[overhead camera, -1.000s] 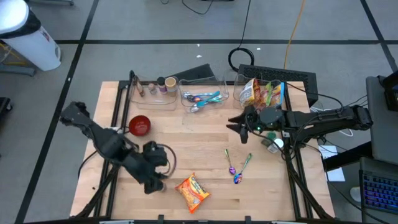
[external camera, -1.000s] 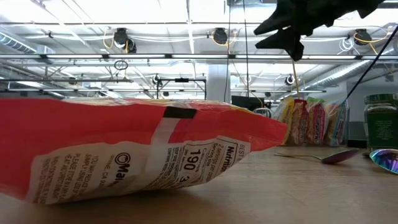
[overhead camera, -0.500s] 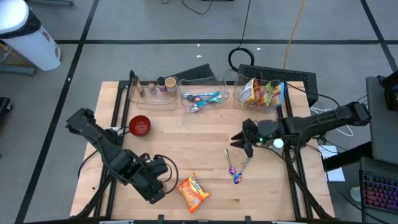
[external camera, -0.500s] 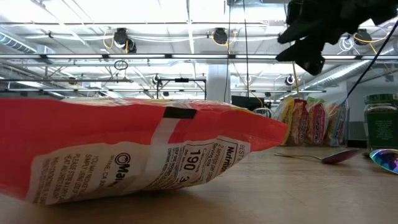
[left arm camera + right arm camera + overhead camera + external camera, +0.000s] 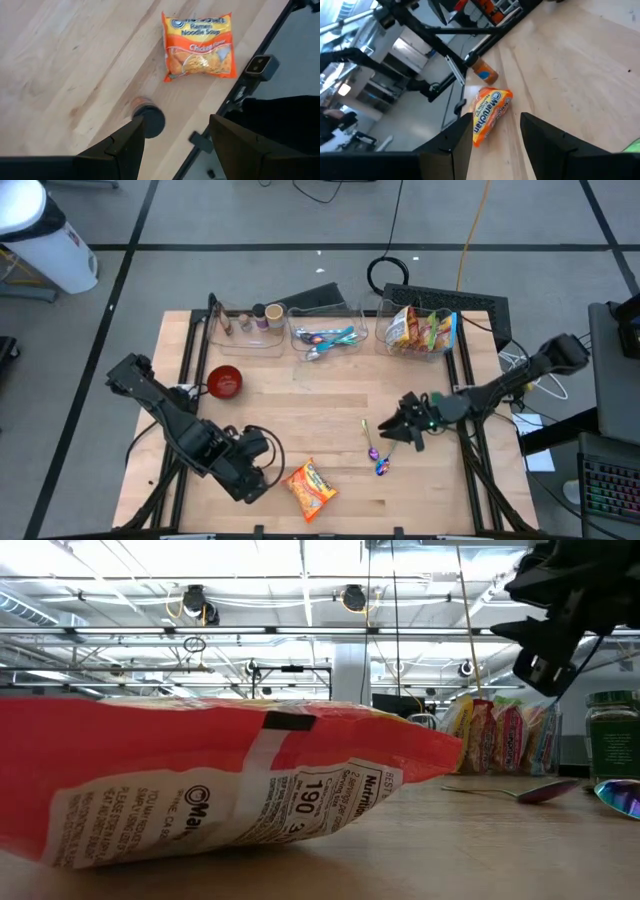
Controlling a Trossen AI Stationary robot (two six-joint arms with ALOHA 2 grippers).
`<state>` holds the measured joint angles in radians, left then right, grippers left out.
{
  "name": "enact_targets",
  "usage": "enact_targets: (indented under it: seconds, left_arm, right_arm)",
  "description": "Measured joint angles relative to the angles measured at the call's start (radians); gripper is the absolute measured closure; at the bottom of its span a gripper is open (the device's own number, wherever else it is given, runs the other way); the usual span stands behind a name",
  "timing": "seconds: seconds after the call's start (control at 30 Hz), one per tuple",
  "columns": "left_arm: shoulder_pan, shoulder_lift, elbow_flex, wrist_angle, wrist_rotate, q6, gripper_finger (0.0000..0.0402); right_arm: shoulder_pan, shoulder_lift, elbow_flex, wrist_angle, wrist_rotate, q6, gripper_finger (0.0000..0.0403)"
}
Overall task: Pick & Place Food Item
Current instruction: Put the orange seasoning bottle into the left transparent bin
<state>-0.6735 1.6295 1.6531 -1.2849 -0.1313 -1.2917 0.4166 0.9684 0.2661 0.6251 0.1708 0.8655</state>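
1. My left gripper (image 5: 262, 477) hangs low over the front-left of the wooden table (image 5: 310, 395), its fingers (image 5: 122, 150) spread wide and holding nothing.
2. Between those fingers, the left wrist view shows a small dark-capped bottle (image 5: 146, 116) standing on the wood near the table's front edge.
3. Farther back on the left, a red bowl (image 5: 224, 381) sits alone; behind it a clear tray (image 5: 243, 325) holds small jars.
4. The task's item, an orange chicken ramen noodle packet (image 5: 308, 487), lies flat at the front centre of the table, just beside my left gripper and not touched by either.
5. At the back centre, a clear bin of utensils (image 5: 326, 337) stands between the jar tray and the snack bin.
6. Two iridescent spoons (image 5: 382, 452) lie on the wood right of centre.
7. My right gripper (image 5: 399, 427) hovers just beside the spoons, its fingers (image 5: 456, 136) parted and empty, pointing toward the packet.
8. Behind it, a clear bin of snack packets (image 5: 424, 330) stands at the back right.
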Motion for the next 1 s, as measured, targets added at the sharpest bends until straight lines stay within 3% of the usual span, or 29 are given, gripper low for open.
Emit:
enact_targets:
  seconds: [0.27,0.6,0.83,1.0]
  left_arm:
    - [0.029,0.0,0.0,0.022,0.007,0.054,0.0176]
    - [0.096,0.0,0.0,-0.015,0.108,0.129,0.0168]
    - [0.111,0.0,0.0,-0.014,0.114,0.131,0.0089]
    - [0.106,0.0,0.0,-0.011,0.111,0.131,0.0018]
  right_arm:
    - [0.05,0.0,0.059,-0.069,0.012,-0.125,0.0258]
    - [0.051,0.0,0.396,-0.484,-0.018,-0.464,0.0304]
    - [0.051,-0.001,0.485,-0.499,-0.008,-0.599,0.031]
    - [0.062,-0.001,0.504,-0.603,0.066,-0.635,0.0313]
